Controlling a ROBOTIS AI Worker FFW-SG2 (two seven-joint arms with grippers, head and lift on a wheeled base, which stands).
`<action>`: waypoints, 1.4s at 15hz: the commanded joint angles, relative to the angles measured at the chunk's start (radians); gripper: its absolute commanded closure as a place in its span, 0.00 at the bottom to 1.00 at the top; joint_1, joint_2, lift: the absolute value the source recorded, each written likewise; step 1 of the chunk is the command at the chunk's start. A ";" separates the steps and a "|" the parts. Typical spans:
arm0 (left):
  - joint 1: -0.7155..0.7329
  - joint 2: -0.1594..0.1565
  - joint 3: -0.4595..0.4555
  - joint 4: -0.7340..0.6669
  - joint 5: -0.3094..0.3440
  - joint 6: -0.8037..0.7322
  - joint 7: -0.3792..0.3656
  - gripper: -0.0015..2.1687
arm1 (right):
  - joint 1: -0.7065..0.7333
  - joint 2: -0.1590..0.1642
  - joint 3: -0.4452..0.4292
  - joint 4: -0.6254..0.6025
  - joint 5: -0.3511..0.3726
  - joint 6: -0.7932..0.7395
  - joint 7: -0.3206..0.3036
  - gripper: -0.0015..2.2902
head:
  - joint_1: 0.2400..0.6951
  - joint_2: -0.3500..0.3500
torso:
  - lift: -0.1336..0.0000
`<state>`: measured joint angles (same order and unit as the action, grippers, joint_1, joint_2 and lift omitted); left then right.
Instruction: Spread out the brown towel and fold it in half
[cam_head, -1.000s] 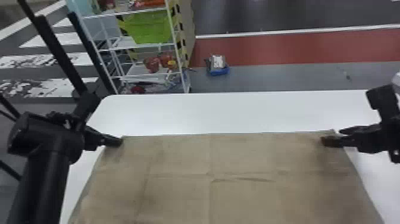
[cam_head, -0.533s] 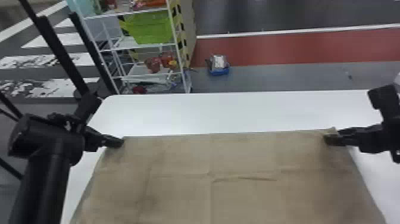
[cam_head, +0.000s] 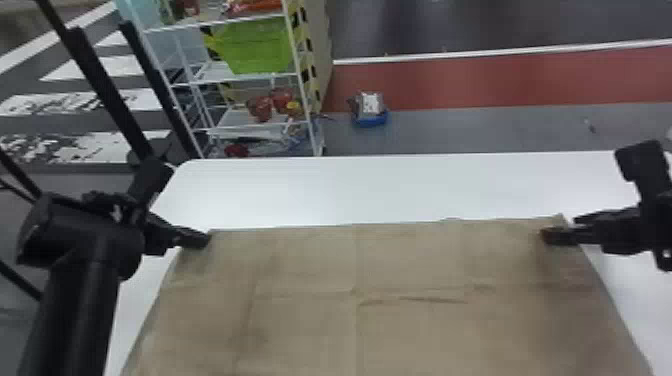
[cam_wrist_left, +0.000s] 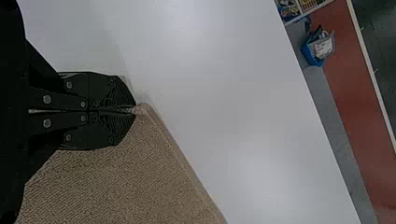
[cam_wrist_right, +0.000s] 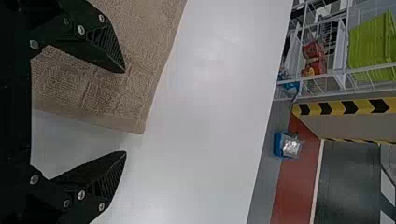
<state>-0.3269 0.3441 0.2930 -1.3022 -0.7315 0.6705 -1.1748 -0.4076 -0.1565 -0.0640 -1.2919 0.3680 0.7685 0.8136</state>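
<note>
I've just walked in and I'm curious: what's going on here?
A robot is working on a brown towel, spread over a white table with a few creases. Its left gripper is shut on one far corner. At the other, the right gripper is open, one finger over the cloth, the other past its edge.

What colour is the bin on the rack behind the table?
Lime green; the bin shows best in the head view.

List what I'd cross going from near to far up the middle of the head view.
Brown towel → white tabletop → grey floor strip → red floor strip → white floor line → dark floor.
</note>
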 joint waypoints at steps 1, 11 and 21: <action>0.000 -0.001 0.000 0.000 0.000 -0.002 0.000 0.63 | -0.019 0.000 0.001 0.031 0.002 -0.011 -0.005 0.20 | 1.00 0.78 | 0.00; 0.000 0.003 0.015 0.000 0.001 -0.048 -0.002 0.63 | -0.036 0.002 -0.011 0.069 -0.009 -0.076 0.007 0.37 | 1.00 0.78 | 0.00; 0.163 -0.019 0.275 -0.190 0.185 -0.260 -0.002 0.63 | 0.087 -0.025 -0.086 -0.185 -0.017 -0.202 0.226 0.51 | 1.00 0.82 | 0.00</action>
<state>-0.1809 0.3326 0.5153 -1.4810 -0.5749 0.4626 -1.1788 -0.3357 -0.1705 -0.1444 -1.4421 0.3502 0.5852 1.0202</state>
